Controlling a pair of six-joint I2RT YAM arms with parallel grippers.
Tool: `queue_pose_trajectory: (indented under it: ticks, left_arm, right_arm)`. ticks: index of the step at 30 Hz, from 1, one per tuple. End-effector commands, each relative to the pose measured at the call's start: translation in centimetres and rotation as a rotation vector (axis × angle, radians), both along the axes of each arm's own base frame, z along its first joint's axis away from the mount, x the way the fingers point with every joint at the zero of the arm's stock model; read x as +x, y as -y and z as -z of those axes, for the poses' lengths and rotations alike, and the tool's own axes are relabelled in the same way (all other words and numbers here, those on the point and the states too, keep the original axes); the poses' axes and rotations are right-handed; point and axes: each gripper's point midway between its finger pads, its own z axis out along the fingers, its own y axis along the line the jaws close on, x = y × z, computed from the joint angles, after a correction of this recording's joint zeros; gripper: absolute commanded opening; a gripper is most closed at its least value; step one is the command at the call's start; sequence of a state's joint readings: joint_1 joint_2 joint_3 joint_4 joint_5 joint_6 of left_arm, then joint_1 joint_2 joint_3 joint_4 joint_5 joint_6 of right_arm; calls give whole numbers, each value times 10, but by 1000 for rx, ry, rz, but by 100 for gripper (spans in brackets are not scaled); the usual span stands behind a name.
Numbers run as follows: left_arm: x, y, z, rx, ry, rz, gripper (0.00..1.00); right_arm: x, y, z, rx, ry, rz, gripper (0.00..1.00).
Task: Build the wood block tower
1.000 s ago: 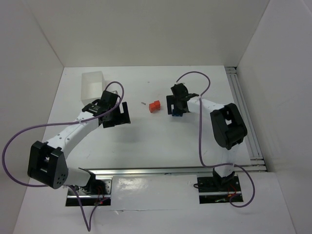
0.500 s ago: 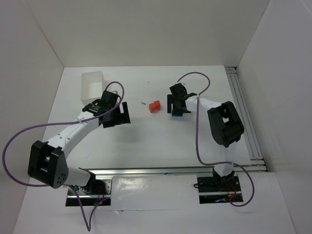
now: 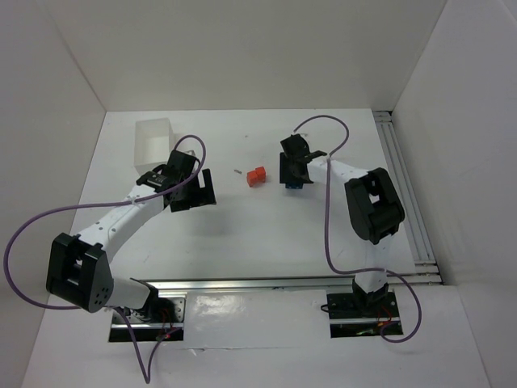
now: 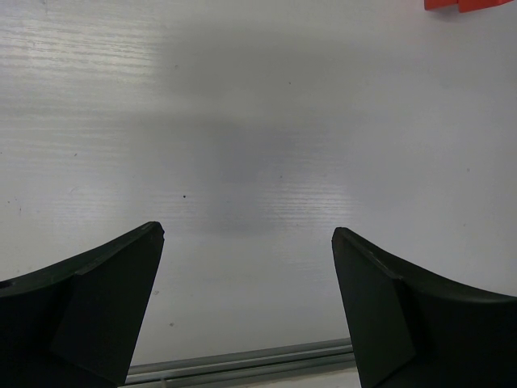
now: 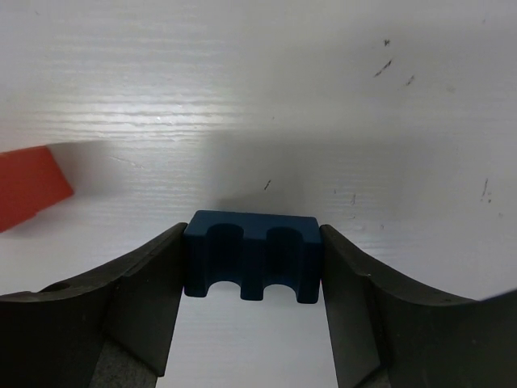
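- While the notched blue block [image 5: 252,263] sat clamped in the right end effector [image 5: 249,236], the placing step called for a slow, level approach and a square seating on the red-orange blocks [image 3: 256,175].
- Red-orange blocks: on the bench [image 3: 242,234], near that end effector, to its left.
- Left end effector [image 4: 246,242]: jaws apart, empty.

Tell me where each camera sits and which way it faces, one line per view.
Top external: above and behind the arm bases, looking down on the table; both arms show, with left gripper and right gripper.
Left wrist: on the left arm, facing bare table; its spread fingers show.
Right wrist: on the right arm, facing the table; its fingers clamp the notched blue block.
Shared: both wrist views catch a red-orange block.
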State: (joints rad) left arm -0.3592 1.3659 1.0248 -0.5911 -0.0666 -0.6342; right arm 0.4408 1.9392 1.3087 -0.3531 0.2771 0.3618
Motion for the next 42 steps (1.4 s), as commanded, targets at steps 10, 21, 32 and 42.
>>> queue_pose_trajectory:
  ticks: [10,21,32,42]
  left_arm:
    - [3,1,-3,-2,20,-9,99]
    - [4,-1,-5,2,32,-14,99]
    - [4,-1,-5,2,32,-14,99]
    - [4,-1,-5,2,32,-14,99]
  right_arm:
    - [5,1,-36,-23,56,-35,51]
    - [-8,-1,-6,4,4,-44,51]
    - [-13,0,21,-27,-63,-65,67]
    - [-2,-18,-62,24,101,-83,100]
